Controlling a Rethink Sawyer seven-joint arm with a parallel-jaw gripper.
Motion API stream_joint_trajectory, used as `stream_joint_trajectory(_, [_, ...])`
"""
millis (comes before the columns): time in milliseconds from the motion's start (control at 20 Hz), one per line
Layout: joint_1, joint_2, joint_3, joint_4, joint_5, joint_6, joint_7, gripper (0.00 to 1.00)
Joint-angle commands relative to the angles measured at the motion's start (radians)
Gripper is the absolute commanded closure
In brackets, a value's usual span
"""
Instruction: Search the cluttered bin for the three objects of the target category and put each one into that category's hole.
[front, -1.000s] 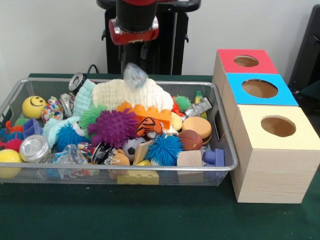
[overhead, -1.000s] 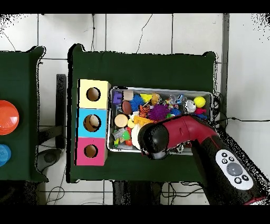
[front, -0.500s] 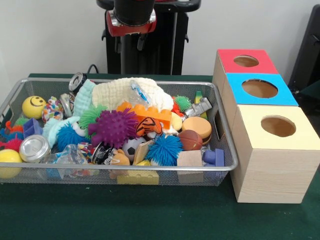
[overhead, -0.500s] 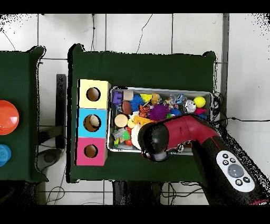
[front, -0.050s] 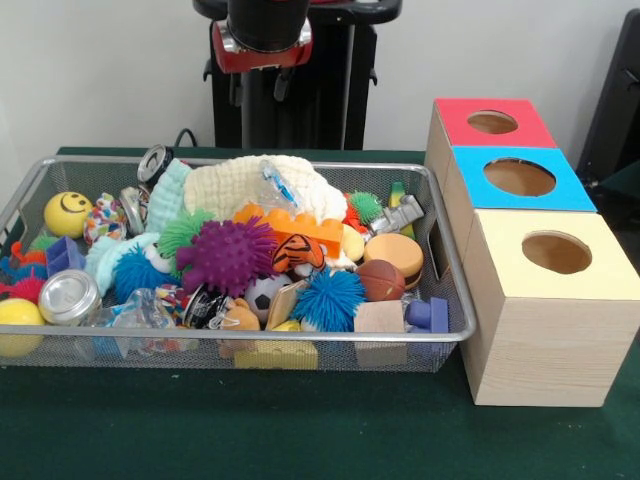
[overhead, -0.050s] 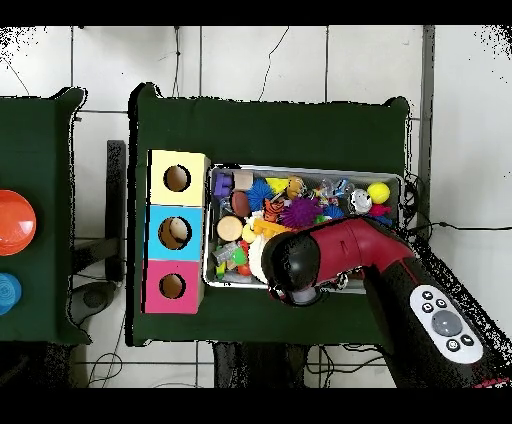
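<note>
Gripper raised, holding nothing, finger spread unclear; realign over small clear plastic piece atop cream knitted cloth in wire-mesh bin, descend straight, pinch plastic alone.

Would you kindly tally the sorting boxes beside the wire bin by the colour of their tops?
Red-topped box: 1
Blue-topped box: 1
Yellow-topped box: 1
Total: 3

A green-clothed table bore a wire mesh bin left, three wooden hole boxes right.
</note>
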Motion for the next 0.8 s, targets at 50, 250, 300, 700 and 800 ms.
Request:
stream_joint_trajectory(50, [-0.022,0.078,0.008,-0.018,-0.046,-0.074,-0.167,0.0])
stream_joint_trajectory(250, [-0.047,0.112,0.008,-0.009,-0.094,-0.209,-0.142,0.0])
stream_joint_trajectory(300, [-0.052,0.117,0.007,-0.007,-0.104,-0.238,-0.136,0.0])
stream_joint_trajectory(700, [-0.07,0.161,0.015,-0.005,-0.168,-0.492,-0.081,0.0])
stream_joint_trajectory(800, [-0.065,0.16,0.007,-0.012,-0.163,-0.495,-0.085,0.0])
